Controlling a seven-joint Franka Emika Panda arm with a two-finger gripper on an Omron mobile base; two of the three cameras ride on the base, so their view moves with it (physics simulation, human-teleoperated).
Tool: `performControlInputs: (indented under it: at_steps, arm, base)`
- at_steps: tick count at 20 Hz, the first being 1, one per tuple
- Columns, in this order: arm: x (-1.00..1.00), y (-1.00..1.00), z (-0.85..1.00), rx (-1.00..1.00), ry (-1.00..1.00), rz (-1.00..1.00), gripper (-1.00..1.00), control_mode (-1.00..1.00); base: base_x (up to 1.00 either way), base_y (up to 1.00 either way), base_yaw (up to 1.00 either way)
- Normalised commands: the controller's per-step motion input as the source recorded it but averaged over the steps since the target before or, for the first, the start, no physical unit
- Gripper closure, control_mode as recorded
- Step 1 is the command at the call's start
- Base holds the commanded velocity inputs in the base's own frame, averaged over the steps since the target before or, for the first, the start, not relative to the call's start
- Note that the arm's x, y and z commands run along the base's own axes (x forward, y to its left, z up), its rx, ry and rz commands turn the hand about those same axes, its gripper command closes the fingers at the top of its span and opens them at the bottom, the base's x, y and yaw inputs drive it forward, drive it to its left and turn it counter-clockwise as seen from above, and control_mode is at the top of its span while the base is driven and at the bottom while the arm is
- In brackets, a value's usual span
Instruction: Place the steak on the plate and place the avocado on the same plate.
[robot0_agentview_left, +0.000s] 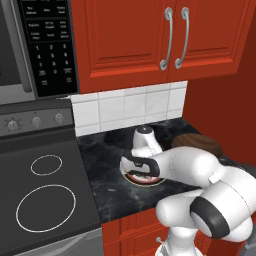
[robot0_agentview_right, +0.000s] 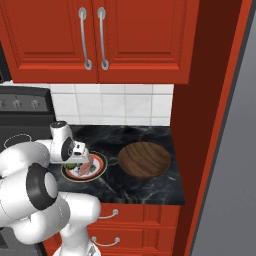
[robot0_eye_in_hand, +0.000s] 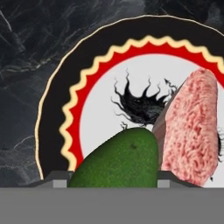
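The plate (robot0_eye_in_hand: 52, 118), white-faced with a dark rim, a red zigzag band and a dark centre pattern, lies on the black marble counter. The pinkish-red steak (robot0_eye_in_hand: 192, 131) rests on its right half, one edge raised. My gripper (robot0_eye_in_hand: 113, 179) hangs low over the plate's near side, its two fingertips pressed against the flanks of the dark green avocado (robot0_eye_in_hand: 118, 159). In the right base view the gripper (robot0_agentview_right: 75, 160) points down over the plate (robot0_agentview_right: 100, 167), with the steak (robot0_agentview_right: 86, 168) beside it and a sliver of avocado (robot0_agentview_right: 71, 165) under the hand. From the left base the gripper (robot0_agentview_left: 141, 167) covers most of the plate (robot0_agentview_left: 150, 182).
A dark brown round wooden board lies on the counter just right of the plate. The stove top (robot0_agentview_left: 45, 195) adjoins the counter on the left. A red side panel (robot0_agentview_right: 200, 125) closes the right end, and red cabinets hang overhead.
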Motion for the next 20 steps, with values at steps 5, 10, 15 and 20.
performControlInputs:
  at_steps: [5,10,15,20]
  arm:
    - [0.01,0.0,-0.07,0.0,0.0,0.0,1.0,-1.0]
    - [0.0,0.0,0.0,0.0,0.0,0.0,-1.0,-1.0]
    - [0.0,0.0,0.0,0.0,0.0,0.0,-1.0,-1.0]
    - [0.0,0.0,0.0,0.0,0.0,0.0,-1.0,-1.0]
  base:
    - [0.0,0.0,0.0]
    - [0.0,0.0,0.0]
    - [0.0,0.0,0.0]
    - [0.0,0.0,0.0]
